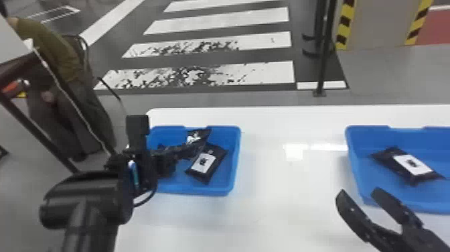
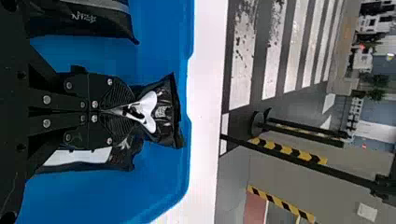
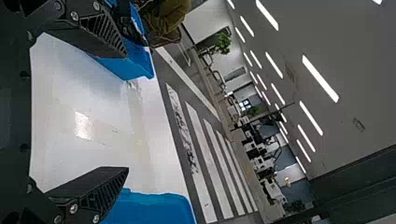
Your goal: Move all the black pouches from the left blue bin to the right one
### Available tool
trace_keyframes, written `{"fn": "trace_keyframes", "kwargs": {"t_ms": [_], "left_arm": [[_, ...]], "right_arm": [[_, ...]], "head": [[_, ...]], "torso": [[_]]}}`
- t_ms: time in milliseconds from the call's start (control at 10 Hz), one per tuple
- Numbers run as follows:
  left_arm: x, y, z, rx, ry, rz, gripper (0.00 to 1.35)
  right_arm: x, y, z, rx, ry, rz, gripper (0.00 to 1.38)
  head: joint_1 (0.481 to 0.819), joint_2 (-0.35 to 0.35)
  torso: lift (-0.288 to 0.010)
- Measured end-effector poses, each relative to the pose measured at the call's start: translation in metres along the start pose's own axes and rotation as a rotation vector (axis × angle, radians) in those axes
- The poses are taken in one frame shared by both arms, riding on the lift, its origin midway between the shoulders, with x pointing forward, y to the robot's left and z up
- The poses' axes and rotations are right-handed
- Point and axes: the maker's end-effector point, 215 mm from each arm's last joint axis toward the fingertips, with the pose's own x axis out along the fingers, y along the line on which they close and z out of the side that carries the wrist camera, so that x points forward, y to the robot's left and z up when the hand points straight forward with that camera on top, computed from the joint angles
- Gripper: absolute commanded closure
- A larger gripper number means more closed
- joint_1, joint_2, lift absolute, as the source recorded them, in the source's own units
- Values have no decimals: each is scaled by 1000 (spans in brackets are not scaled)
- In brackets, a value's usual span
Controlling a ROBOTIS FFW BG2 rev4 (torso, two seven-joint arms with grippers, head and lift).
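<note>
Over the left blue bin (image 1: pixel 234 161) my left gripper (image 1: pixel 192 149) is shut on a black pouch (image 1: pixel 200 134). The left wrist view has the left gripper (image 2: pixel 114 110) pinching that pouch (image 2: pixel 163 112), its white label creased at the fingertips. Another black pouch with a white label (image 1: pixel 204 163) lies in the left bin beside it, and a further dark pouch (image 2: pixel 81 18) lies in that bin. The right blue bin (image 1: pixel 355 167) holds one black pouch (image 1: pixel 406 166). In front of that bin my right gripper (image 1: pixel 356 197) stands open and empty; its fingers (image 3: pixel 105 191) are wide apart.
Both bins stand on a white table (image 1: pixel 288 207), with bare tabletop between them. A dark post (image 1: pixel 323 50) rises from the floor beyond the table's far edge.
</note>
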Motion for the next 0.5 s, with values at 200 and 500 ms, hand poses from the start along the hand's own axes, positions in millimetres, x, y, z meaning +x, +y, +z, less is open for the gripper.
{"fn": "trace_keyframes", "kwargs": {"t_ms": [200,500], "left_arm": [[-33,-55,23,81,-91,-78,1199],[-58,-161,22,96,-136,-295,1199]], "right_arm": [[5,14,4,33,5,57,171],[24,57,13,134,0,183,171]], "head": [[695,200],[695,133]], "torso": [[-140],[-140]]}}
